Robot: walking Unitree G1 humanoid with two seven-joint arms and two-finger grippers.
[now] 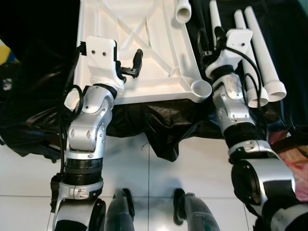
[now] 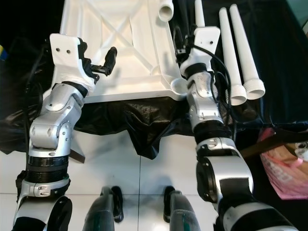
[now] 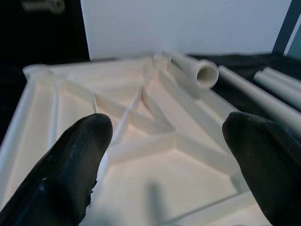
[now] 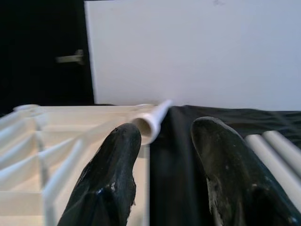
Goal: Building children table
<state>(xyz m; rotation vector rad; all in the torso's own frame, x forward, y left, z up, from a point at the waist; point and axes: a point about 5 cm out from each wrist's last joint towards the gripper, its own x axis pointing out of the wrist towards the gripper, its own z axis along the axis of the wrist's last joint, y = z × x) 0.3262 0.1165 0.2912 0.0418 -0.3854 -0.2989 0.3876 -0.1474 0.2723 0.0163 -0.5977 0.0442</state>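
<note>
A white plastic table top (image 1: 130,29) lies upside down on a black cloth, its ribbed underside up and a round leg socket (image 1: 201,88) at its near right corner. One white tapered leg (image 1: 184,10) rests on its far right edge, and a second leg (image 1: 215,19) lies just beside it. Two more legs (image 1: 260,57) lie side by side on the cloth to the right. My left gripper (image 1: 132,66) hovers open over the near left part of the top, holding nothing. My right gripper (image 1: 210,38) is open above the top's right edge, near the socket, with the leg (image 4: 153,120) ahead of its fingers.
The black cloth (image 1: 159,125) hangs over the near edge onto white floor tiles (image 1: 159,178). A pink bag (image 2: 284,168) lies on the floor at the right. My feet (image 1: 154,211) stand close to the cloth. A white wall (image 4: 197,52) rises behind the table.
</note>
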